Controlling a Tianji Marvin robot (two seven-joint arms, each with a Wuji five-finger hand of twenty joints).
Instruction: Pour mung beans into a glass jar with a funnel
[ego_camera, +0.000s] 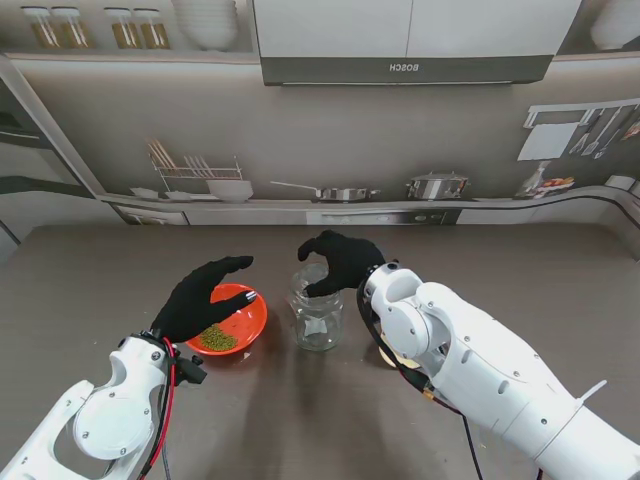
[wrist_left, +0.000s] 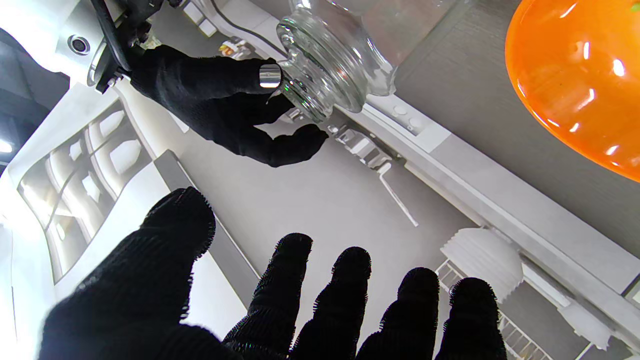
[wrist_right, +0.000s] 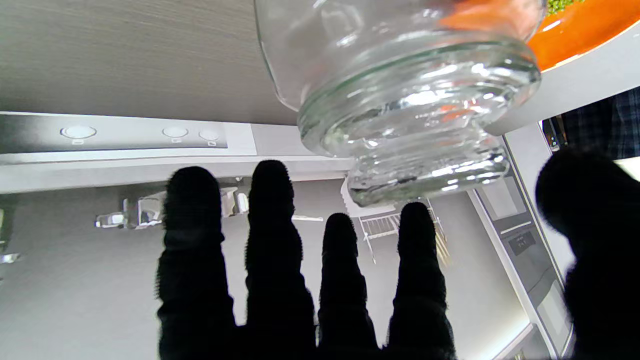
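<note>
On the table centre, the glass jar (ego_camera: 317, 318) is standing upright; my right hand (ego_camera: 340, 262) is hovering spread over its mouth, left hand (ego_camera: 205, 296) spread above the orange bowl (ego_camera: 245, 325) of mung beans (ego_camera: 217, 338).

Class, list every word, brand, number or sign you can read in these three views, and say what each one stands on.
"BOSCH", shown mirrored, on the range hood in the kitchen backdrop.
Oven control markings in the backdrop: too small to read.
Glass jar, orange bowl, both robot hands: no text.
</note>
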